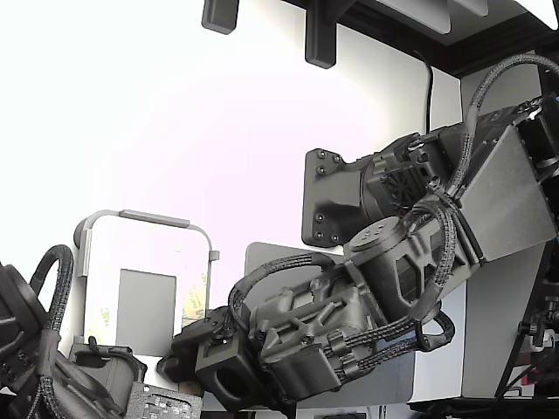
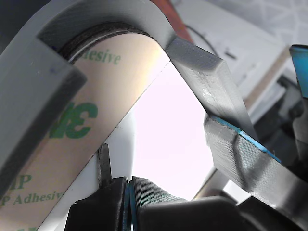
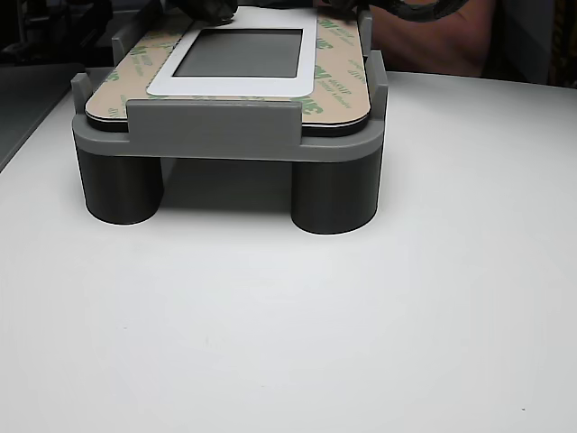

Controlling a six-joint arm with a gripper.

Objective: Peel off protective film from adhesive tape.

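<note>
In the other view, a grey fixture on two round legs stands on the white bench. It carries a flat rounded-corner part. The protective film, pale yellow with green 3M print, runs as a border around that part's white panel and the grey patch. The adhesive tape lies under the film; no bared tape can be made out.

In the wrist view, one film strip runs with its long axis sloping from the near lower corner up to the fixture's rounded corner. The gripper sits at the inner edge of this strip. Its jaws appear pressed together, with blue pads meeting; whether film is pinched between them cannot be told.

In the exterior view, the arm reaches down toward the fixture's near corner, at the exterior view's left. The coming move turns on the strip lying just beside the jaws: a peel would likely pull along the strip's long axis.
</note>
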